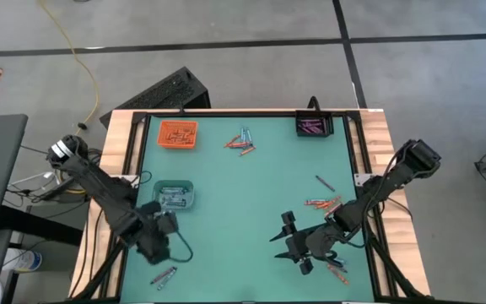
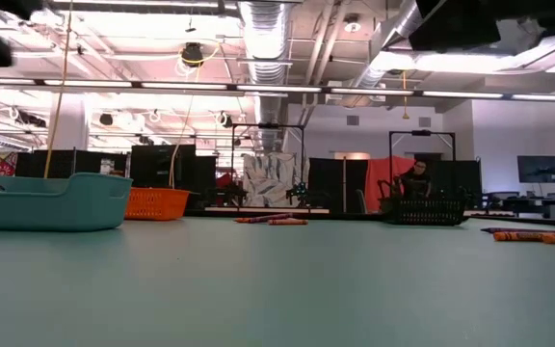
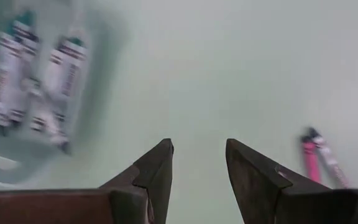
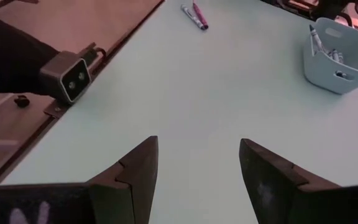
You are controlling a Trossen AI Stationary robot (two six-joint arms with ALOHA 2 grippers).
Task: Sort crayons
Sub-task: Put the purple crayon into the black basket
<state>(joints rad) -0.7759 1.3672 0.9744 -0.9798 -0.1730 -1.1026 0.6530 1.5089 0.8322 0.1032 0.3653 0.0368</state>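
Now left hand [image 1: 160,226] open, empty, beside teal tray [image 1: 175,196] w/ crayons [image 1: 174,199].

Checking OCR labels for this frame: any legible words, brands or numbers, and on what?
None legible.
Paper wrappers of the grey-blue crayons in the pale teal plastic tray: printed bands, blurred.
Pink and purple crayons lying on the green table mat: print too small.
Dark wall screen in the room behind: no readable text.
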